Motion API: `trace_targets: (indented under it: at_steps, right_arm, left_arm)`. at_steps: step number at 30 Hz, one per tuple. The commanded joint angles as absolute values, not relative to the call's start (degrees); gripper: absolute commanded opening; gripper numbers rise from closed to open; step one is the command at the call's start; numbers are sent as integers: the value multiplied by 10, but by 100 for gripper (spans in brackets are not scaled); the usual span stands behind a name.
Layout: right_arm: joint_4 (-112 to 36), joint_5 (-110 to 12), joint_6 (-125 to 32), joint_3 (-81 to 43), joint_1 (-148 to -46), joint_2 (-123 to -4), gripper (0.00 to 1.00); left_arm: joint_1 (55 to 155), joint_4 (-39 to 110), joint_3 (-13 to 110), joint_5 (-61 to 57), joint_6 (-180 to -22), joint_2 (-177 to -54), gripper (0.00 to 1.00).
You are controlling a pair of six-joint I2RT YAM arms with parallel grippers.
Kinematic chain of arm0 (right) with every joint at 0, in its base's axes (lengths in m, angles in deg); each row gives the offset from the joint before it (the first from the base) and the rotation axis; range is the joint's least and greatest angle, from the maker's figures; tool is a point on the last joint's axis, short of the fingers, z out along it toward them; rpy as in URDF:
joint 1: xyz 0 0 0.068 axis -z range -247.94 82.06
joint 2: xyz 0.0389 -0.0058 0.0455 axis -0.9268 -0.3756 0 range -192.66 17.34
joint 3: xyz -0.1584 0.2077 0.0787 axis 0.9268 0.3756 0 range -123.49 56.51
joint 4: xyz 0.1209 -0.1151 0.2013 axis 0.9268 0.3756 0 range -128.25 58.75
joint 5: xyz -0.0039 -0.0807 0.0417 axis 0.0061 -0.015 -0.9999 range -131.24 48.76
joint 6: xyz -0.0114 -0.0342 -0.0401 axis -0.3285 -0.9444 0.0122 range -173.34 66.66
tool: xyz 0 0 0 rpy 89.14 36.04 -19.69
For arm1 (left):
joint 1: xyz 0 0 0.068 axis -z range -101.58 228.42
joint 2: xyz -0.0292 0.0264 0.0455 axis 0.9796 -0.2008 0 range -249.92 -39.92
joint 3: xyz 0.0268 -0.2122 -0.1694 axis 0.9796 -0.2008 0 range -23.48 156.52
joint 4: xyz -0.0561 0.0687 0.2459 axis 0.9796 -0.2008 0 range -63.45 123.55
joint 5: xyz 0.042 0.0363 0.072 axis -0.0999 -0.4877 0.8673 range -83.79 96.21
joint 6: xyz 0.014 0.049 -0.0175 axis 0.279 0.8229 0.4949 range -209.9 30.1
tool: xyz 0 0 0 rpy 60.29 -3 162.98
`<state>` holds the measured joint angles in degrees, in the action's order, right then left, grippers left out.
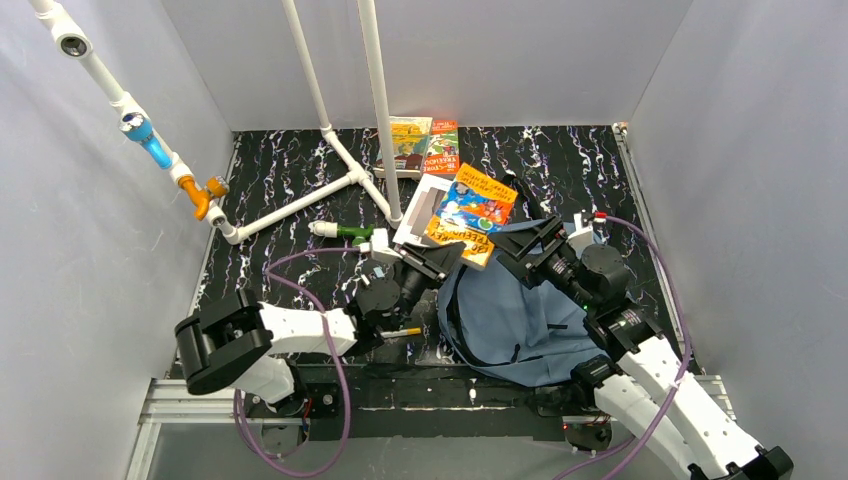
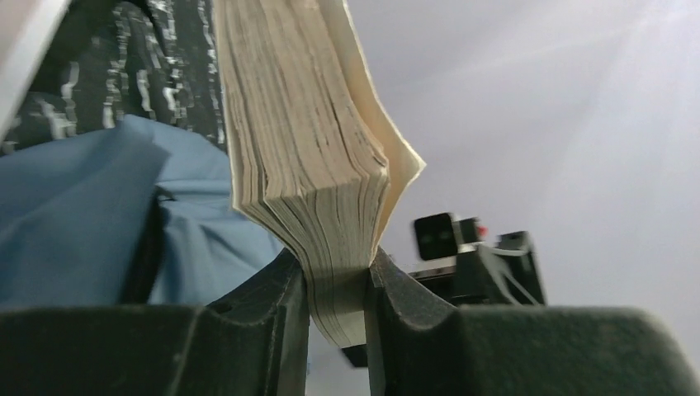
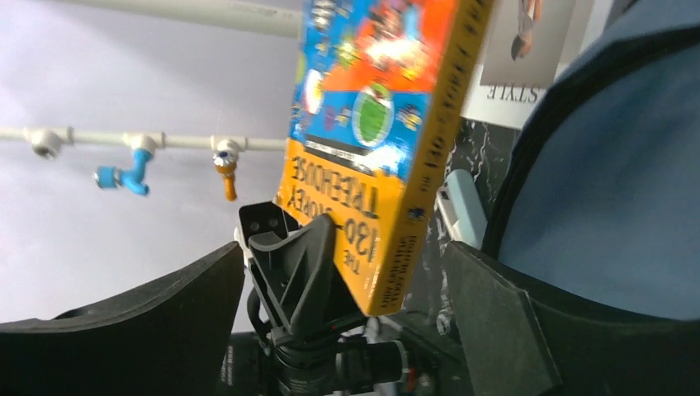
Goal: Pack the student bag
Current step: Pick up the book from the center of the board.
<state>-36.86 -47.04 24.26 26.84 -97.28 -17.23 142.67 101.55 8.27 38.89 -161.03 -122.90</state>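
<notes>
A thick orange and blue paperback is held up over the top edge of the slate-blue student bag, which lies on the table between the arms. My left gripper is shut on the book's lower corner; in the left wrist view both pads press the page block at the gripper, with the bag behind it. My right gripper is open just right of the book. In the right wrist view its jaws stand wide either side of the book's corner without touching it, beside the bag.
A white magazine lies under the held book. Two more books rest at the back wall. A white pipe frame rises from the table's middle left. A green pipe fitting lies near my left arm.
</notes>
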Motion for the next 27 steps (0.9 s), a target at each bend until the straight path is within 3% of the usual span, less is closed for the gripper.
trace_targets:
  at_steps: [1,6,16,19,23,24,26,27]
  right_arm:
    - [-386,-518,63,231,-975,-162,98]
    - [-507,-576,133,248,-974,-203,98]
    - [-552,-553,184,261,-974,-229,96]
    - [-625,-556,227,278,-974,-242,82]
    - [-683,-572,275,292,-974,-269,55]
    - [-694,-575,290,297,-974,-274,43]
    - [-700,-573,319,310,-974,-274,8]
    - [-706,-569,333,321,-974,-271,1]
  left_arm:
    - [1422,1044,34,404,-1590,-1144,0]
    - [1420,1052,-15,324,-1607,-1070,0]
    - [1420,1066,-55,266,-1618,-1003,0]
    - [1420,1067,-55,246,-1655,-1023,0]
    - [1420,1067,-52,244,-1662,-1038,0]
    - [1420,1066,-49,246,-1658,-1038,0]
    - [1419,1051,-41,254,-1652,-1034,0]
    - [1420,1030,-36,264,-1652,-1030,6]
